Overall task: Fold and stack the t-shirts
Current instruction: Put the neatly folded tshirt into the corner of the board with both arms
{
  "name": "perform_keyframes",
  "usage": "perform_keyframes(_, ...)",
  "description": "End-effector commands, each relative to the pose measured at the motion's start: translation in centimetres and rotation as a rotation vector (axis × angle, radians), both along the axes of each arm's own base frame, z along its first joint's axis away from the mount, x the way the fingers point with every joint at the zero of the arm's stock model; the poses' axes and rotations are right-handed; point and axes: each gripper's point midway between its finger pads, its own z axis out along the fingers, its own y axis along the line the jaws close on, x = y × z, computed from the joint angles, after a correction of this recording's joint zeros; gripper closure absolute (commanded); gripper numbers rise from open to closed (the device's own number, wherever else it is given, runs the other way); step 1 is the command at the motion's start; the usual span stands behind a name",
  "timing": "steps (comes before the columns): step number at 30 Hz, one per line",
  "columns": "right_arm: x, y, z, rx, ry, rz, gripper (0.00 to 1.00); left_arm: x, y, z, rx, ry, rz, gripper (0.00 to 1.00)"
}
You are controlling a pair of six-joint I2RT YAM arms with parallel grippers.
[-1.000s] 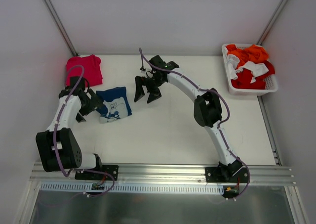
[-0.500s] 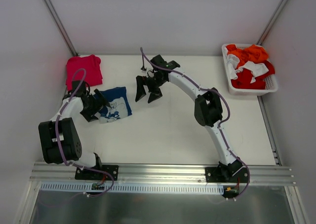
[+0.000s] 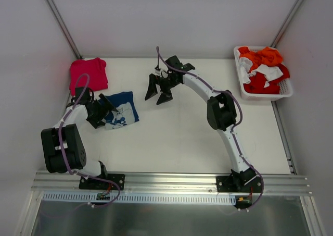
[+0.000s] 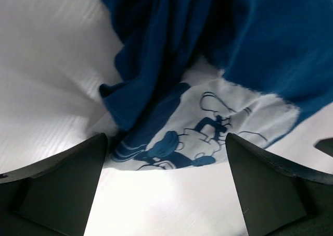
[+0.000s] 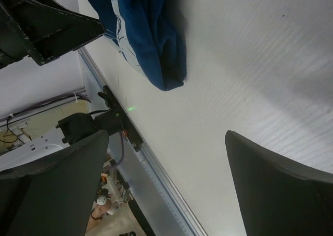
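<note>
A folded navy blue t-shirt (image 3: 120, 110) with a white cartoon print lies left of centre on the white table; it also fills the left wrist view as blue cloth (image 4: 208, 53). A pinkish-red t-shirt (image 3: 88, 73) lies folded in the far left corner. My left gripper (image 3: 100, 113) sits open at the blue shirt's left edge, with nothing between its fingers (image 4: 62, 184). Raised over the table's middle back, my right gripper (image 3: 158, 92) is open and empty, to the right of the blue shirt (image 5: 151, 33).
A white basket (image 3: 244, 90) with orange, red and white clothes stands at the far right. Side walls close in the table left and right. The metal rail (image 3: 171, 181) runs along the near edge.
The left gripper swung in from the left to the blue shirt's edge. The right gripper moved slightly back, away from the shirt. Both shirts lie where they were.
</note>
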Motion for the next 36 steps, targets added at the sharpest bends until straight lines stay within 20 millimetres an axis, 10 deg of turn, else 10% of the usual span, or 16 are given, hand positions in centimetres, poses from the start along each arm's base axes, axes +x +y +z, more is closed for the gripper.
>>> perform_keyframes(1, -0.5, 1.7, 0.2, 0.072, 0.065, 0.007, 0.01, 1.5, -1.2, 1.1, -0.099, -0.081, 0.005, 0.01)
perform_keyframes(13, -4.0, 6.3, -3.1, 0.09, 0.136, 0.073, 0.01, 2.0, -2.7, 3.1, -0.18, -0.17, -0.026, 0.01)
perform_keyframes(26, -4.9, 8.8, -7.3, -0.001, 0.077, 0.033, 0.0, -2.9, 0.8, 2.5, 0.071, 0.016, 0.011, 0.01)
perform_keyframes(36, -4.4, 9.8, -5.5, 0.001, -0.028, 0.016, 0.01, -5.1, 2.8, 0.8, 0.186, 0.143, 0.019, 0.01)
